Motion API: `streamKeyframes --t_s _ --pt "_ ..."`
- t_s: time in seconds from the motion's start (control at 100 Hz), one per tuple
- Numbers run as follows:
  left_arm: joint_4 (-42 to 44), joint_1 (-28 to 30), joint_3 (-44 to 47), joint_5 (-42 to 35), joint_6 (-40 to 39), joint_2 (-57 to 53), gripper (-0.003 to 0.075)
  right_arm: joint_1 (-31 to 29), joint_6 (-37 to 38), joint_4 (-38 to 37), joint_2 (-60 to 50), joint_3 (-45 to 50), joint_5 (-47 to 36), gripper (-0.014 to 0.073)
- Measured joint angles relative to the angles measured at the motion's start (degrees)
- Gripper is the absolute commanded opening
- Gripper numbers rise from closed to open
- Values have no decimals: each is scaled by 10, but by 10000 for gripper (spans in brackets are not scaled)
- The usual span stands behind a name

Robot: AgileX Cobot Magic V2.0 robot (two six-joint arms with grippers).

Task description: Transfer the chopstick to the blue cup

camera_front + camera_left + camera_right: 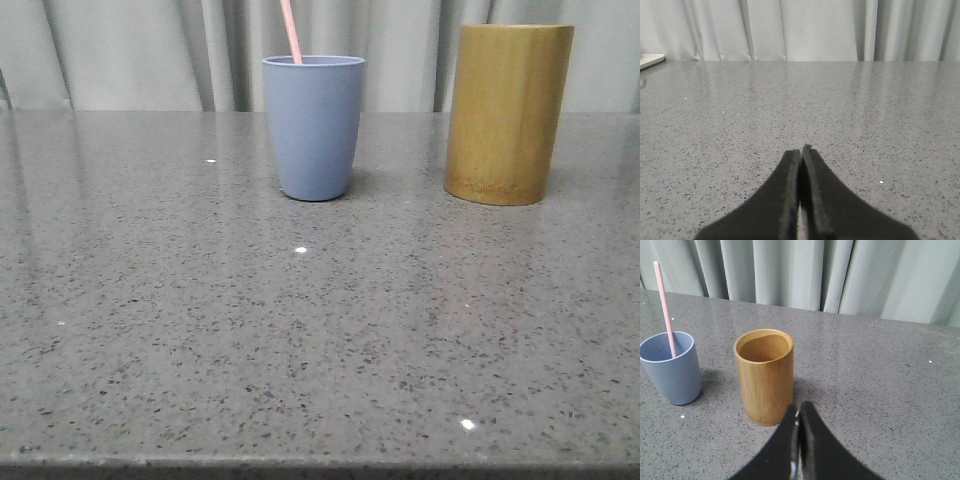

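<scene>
The blue cup stands upright on the grey speckled table, left of centre at the back. A pale pink chopstick leans inside it and pokes above the rim. Both also show in the right wrist view, the cup and the chopstick. My right gripper is shut and empty, just in front of the bamboo cylinder. My left gripper is shut and empty over bare table, with no cup in its view. Neither gripper shows in the front view.
The yellow-brown bamboo cylinder stands upright to the right of the blue cup and looks empty inside. Grey curtains hang behind the table. A pale flat object lies at the far table edge in the left wrist view.
</scene>
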Motion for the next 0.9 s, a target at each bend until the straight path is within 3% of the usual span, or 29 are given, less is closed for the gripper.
streamKeyframes --t_s 0.9 --pt "0 0 0 0 0 0 -19 -3 0 0 -2 29 -29 -97"
